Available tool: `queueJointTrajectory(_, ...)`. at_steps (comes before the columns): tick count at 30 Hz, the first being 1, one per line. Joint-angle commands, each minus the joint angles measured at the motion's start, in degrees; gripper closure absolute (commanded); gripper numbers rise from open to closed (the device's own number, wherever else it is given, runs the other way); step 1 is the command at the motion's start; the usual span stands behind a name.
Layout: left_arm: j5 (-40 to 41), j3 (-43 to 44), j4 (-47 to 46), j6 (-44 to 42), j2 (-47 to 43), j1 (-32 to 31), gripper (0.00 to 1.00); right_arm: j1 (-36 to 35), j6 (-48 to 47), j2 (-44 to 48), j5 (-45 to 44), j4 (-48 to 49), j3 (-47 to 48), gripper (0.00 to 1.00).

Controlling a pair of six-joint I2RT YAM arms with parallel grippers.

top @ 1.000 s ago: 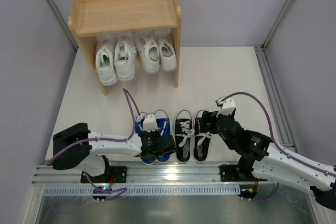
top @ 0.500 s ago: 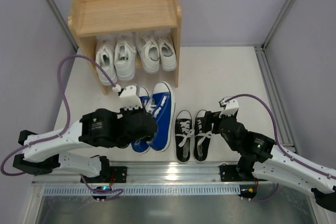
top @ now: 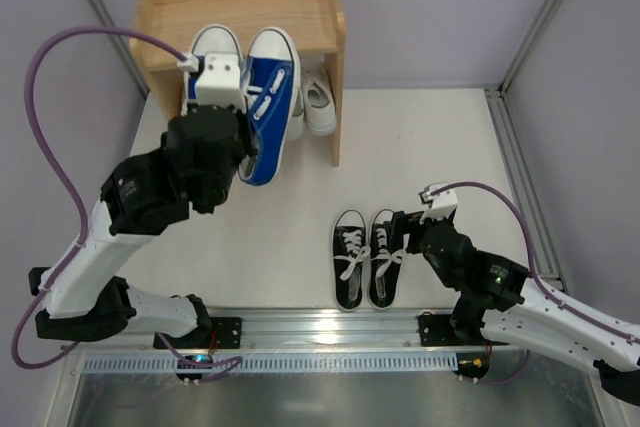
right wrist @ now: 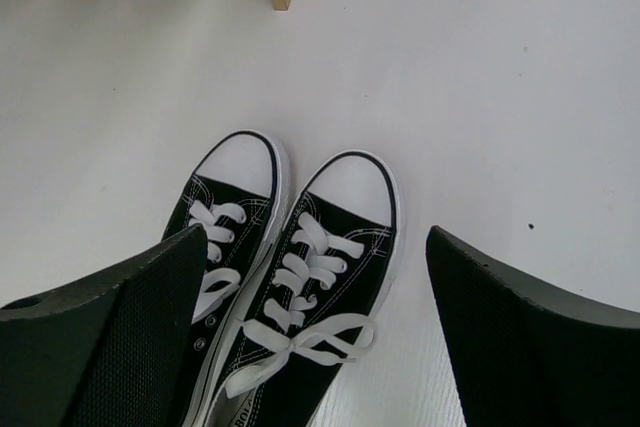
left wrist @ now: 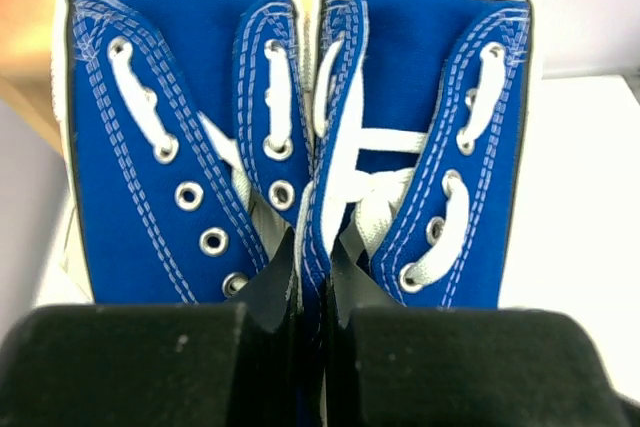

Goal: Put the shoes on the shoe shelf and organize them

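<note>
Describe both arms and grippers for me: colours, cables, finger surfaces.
Left arm and right arm match: white links, black joint housings, a purple cable looping alongside each. Left gripper and right gripper have black fingers; the right's pads show fine cross-hatched texture.

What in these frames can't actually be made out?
- White shoes: overhead view, mostly hidden behind the blue shoes and left arm.
- Tips of the left gripper: left wrist view, buried between the blue shoes.
- Black shoes, heels: right wrist view, cut off by bottom edge.
</note>
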State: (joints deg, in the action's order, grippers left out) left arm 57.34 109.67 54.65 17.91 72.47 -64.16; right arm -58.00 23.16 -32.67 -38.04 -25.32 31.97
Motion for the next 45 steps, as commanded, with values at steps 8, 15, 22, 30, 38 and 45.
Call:
queueJointTrajectory(8, -11.89, 37.02, -12.81, -24.94, 16.39, 19.11, 1.0, -0.1, -3.29, 2.43, 0.59, 2.2, 2.49, 0.1)
queueJointTrajectory(15, -25.92, 32.21, -15.8, -19.08, 17.09, 37.95, 1.0, -0.1, -6.36, 1.82, 2.0, 4.48, 2.31, 0.09)
queueJointTrajectory(22, -31.58, 30.34, -21.95, -15.01, 20.17, 47.2, 1.0, -0.01, -9.01, -0.2, 1.74, 7.65, 1.87, 0.09)
queueJointTrajectory(30, -33.18, 30.87, -25.3, -14.83, 22.98, 47.29, 1.0, 0.43, -10.68, -2.66, 2.53, 10.47, 0.82, 0.09)
queueJointTrajectory(38, -28.69, 30.26, -26.61, -20.89, 23.6, 47.55, 1.0, 1.48, -12.08, -2.93, 4.64, 12.05, 0.03, 0.08)
queueJointTrajectory(45, -30.01, 28.94, -27.84, -22.22, 24.39, 49.57, 1.0, 2.19, -12.52, -4.95, 6.75, 13.01, 1.26, 0.08)
